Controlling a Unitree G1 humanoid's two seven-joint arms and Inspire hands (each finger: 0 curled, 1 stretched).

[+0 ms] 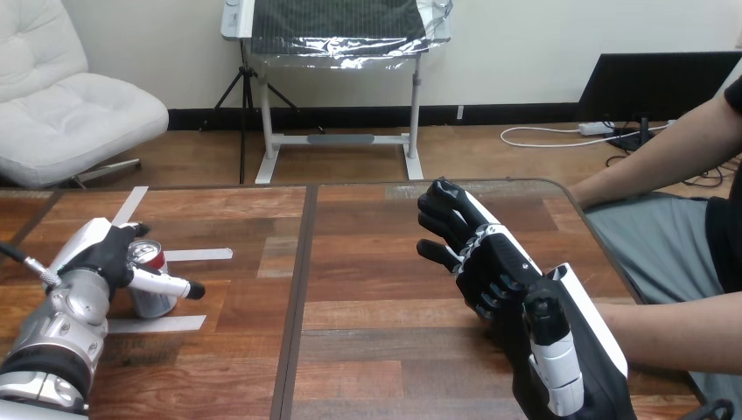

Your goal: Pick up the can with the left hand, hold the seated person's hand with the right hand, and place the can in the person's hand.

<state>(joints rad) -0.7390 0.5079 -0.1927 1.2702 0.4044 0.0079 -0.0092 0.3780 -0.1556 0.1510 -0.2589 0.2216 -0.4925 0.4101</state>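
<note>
Small silver-and-red metal can [150,290] at lower left on the brown wooden table [367,262] with the left hand [107,254] open round it, right hand [490,262] at lower right loose and empty; could slip if held too softly.

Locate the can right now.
Head view, left side: the red-topped silver can stands upright on the wooden table, between two white tape strips, with the left robot hand open round it.
</note>
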